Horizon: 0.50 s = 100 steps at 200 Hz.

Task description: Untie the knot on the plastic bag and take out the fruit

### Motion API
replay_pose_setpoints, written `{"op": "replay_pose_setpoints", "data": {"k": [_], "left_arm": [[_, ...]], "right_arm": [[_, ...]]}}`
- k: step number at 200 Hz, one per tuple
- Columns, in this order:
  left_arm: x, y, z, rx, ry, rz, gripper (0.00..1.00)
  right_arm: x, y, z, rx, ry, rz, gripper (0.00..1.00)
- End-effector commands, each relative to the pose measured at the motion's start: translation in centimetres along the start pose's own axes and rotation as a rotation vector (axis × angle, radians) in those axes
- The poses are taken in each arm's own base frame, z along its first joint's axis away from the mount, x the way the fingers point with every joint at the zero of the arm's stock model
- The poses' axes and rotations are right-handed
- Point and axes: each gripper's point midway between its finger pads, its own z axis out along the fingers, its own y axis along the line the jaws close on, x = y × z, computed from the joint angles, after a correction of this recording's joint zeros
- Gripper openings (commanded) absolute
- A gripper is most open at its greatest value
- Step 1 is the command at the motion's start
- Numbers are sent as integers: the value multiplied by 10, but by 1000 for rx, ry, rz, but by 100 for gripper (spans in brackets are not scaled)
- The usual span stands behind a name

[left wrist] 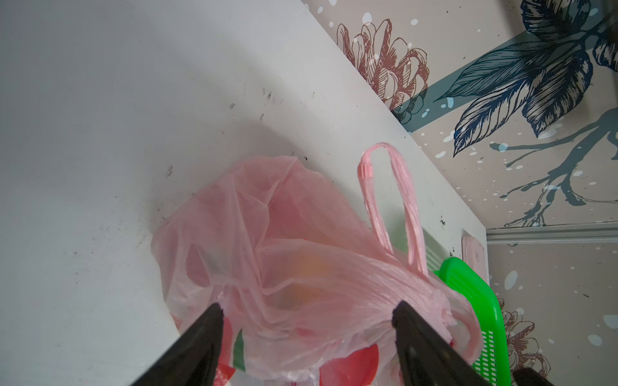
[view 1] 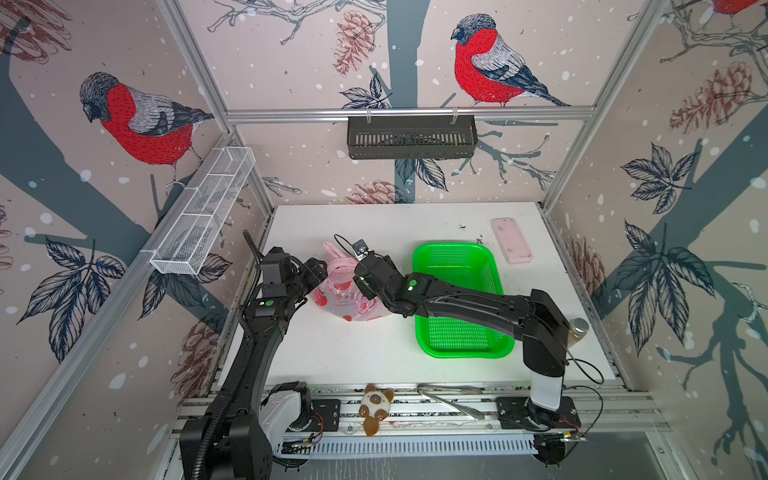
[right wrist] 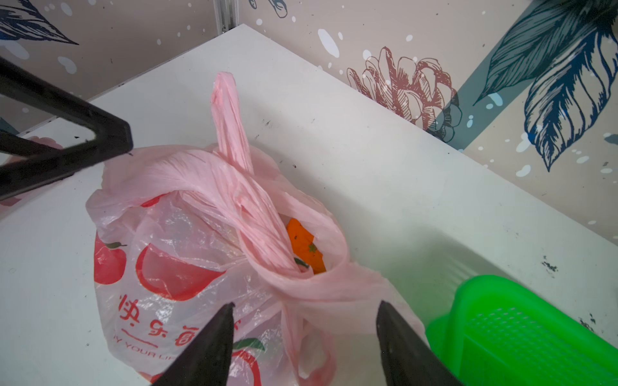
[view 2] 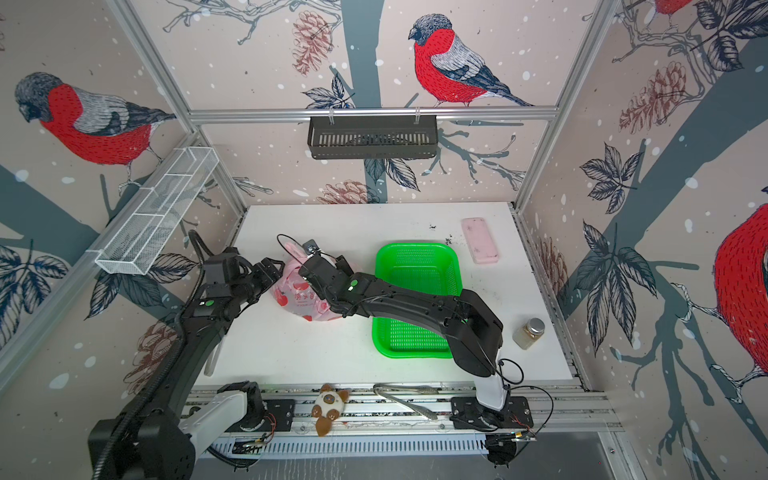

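Knot (right wrist: 284, 264) lies just beyond parted right fingers (right wrist: 207, 344); parted left fingers (left wrist: 197, 344) seemingly straddle the plastic bag (left wrist: 267, 240).

A robot lab cell — aluminium framing (view 1: 407, 113) and bird-print panels (view 1: 291, 62) wall in a white tabletop (view 1: 353, 357) beyond the arms' rail (view 1: 436, 422).

Green basket (view 1: 457, 266) sits on the white table (view 1: 374, 353), pink slab (view 1: 511, 240) just right of its back right corner, small jar (view 2: 528, 333) at the right edge; plush toy (view 1: 376, 407) and tongs (view 1: 451, 399) lie on the front rail.
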Motion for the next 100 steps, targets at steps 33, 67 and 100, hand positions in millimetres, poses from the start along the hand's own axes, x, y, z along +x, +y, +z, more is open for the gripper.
{"op": "replay_pose_setpoints", "data": {"k": [33,67,100], "left_arm": [[3,-1,4,17,13,4,80],[7,-5,12,41,61,32,80],[8,-10,16,38,113,112,81]], "right_arm": [[11,9,26,-27,66,-138,65],[14,6,31,-45,70,-107,50],[9,7,27,-65,47,-95,34]]}}
